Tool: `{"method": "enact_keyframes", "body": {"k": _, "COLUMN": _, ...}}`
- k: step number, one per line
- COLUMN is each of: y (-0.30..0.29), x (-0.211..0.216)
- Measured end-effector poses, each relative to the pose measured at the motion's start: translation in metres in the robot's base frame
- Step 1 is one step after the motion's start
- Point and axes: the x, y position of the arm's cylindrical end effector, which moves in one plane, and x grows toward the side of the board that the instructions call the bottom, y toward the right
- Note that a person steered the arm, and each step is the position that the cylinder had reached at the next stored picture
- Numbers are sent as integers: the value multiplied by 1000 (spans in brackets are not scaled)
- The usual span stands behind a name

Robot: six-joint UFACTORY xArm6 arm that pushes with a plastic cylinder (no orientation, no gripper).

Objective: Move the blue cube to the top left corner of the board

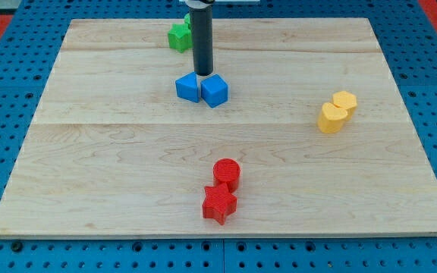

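Observation:
The blue cube (215,90) lies on the wooden board (112,144) in the upper middle, touching a second blue block (188,87) on its left. My tip (203,73) stands just above the two blue blocks, at the seam between them, at or very near their upper edges. The rod rises straight up out of the view's top.
A green block (179,36) lies near the board's top edge, left of the rod, partly hidden by it. Two yellow blocks (337,111) lie at the right. A red cylinder (227,174) and a red star (219,204) lie at the lower middle.

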Motion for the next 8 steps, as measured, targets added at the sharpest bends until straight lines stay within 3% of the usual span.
{"method": "enact_keyframes", "body": {"k": 1, "y": 54, "x": 2}}
{"method": "enact_keyframes", "body": {"k": 2, "y": 77, "x": 47}}
{"method": "enact_keyframes", "body": {"k": 4, "y": 34, "x": 70}}
{"method": "enact_keyframes", "body": {"k": 5, "y": 20, "x": 57}}
{"method": "enact_keyframes", "body": {"k": 7, "y": -21, "x": -9}}
{"method": "enact_keyframes", "body": {"k": 8, "y": -1, "x": -25}}
